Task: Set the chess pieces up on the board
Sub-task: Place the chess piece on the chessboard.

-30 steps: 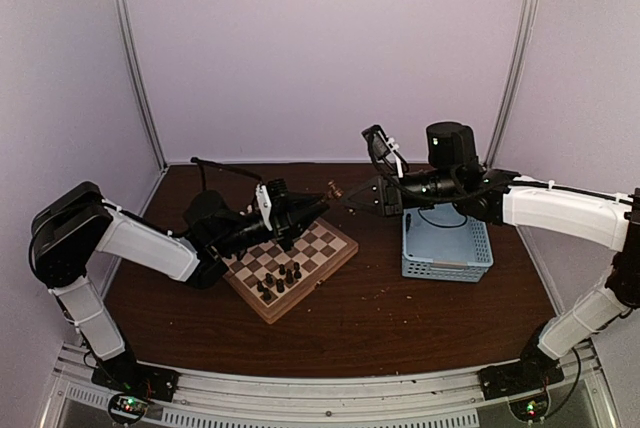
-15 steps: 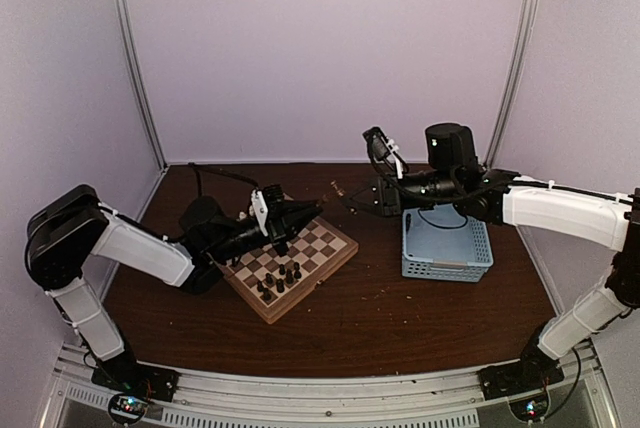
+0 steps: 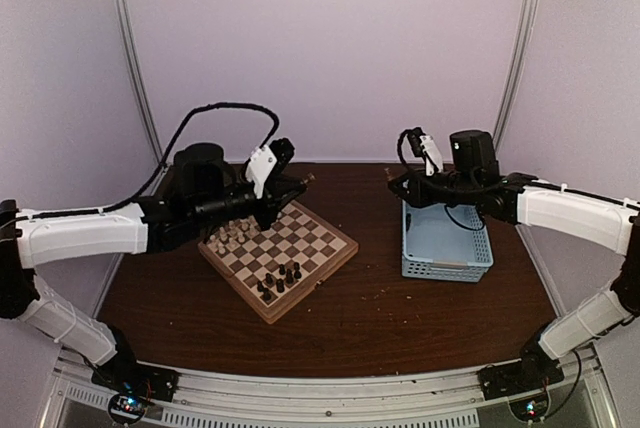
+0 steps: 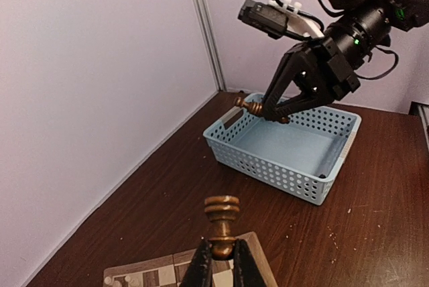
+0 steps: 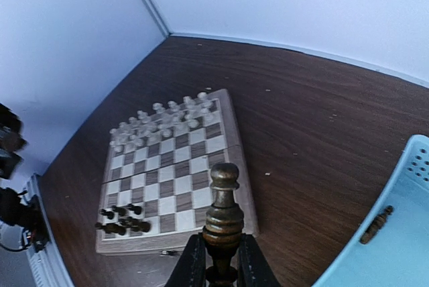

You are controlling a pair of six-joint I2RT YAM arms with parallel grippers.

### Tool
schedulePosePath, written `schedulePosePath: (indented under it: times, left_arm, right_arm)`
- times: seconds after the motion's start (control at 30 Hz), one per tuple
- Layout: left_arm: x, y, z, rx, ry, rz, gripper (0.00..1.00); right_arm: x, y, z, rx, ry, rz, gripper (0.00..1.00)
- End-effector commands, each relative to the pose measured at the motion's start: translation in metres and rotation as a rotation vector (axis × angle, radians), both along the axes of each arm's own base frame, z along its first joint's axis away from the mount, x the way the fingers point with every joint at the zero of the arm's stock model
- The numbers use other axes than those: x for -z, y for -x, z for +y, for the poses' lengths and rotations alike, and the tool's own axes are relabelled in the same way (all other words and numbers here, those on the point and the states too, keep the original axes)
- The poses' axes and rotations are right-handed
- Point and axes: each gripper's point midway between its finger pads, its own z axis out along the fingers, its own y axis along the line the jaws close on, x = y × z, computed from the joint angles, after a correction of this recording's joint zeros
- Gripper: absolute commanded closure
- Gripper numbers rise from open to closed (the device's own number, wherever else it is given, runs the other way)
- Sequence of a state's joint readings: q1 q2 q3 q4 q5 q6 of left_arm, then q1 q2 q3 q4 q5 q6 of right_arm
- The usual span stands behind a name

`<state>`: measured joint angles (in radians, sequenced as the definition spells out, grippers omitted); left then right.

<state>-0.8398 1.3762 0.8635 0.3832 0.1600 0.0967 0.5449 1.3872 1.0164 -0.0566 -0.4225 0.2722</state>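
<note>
1. Progress check: the cream chessmen (image 5: 161, 123) stood in two packed rows along one edge of the board (image 3: 310, 243), so I judged that side to be about finished.
2. The dark side lagged well behind. Only a small huddle of dark chessmen (image 5: 122, 220) sat near the opposite edge, bunched together rather than lined up, and most of those two rows were bare squares.
3. My left jaws were pinching a ringed dark chessman (image 4: 222, 220) by its stem, held up over the far corner of the board.
4. My right jaws were pinching a ball-headed dark chessman (image 5: 223, 210) low on its body, hanging by the far-left corner of the basket (image 3: 447, 270). Pawn or bishop, I could not tell.
5. One stray dark chessman (image 5: 375, 225) lay on its side inside the basket, waiting to be fetched.
6. My judgement of what was left: place both held pieces, fetch the stray, then straighten the dark huddle into ranks.
7. Materials: the chessmen were turned wood, glossy, with stacked collars and narrow waists, so a tiny, slippery grip. The board was flat checkered wood with a tan border.
8. The basket was pale blue plastic with perforated walls, and the counter (image 3: 400, 323) was dark wood grain dotted with light specks.
</note>
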Motion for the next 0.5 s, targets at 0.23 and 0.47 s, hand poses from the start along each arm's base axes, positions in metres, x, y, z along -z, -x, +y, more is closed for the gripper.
schedulePosePath:
  times: [0.23,0.47]
  left_arm:
    - [0.081,0.0,0.029,-0.126,-0.596,0.512,0.97]
    - [0.11,-0.002,0.032,-0.134,-0.779,0.745,0.99]
  right_arm:
    - [0.046,-0.044,-0.083,0.43,0.2,-0.14,0.91]
    - [0.052,-0.034,-0.112,0.531,0.242,-0.176,0.91]
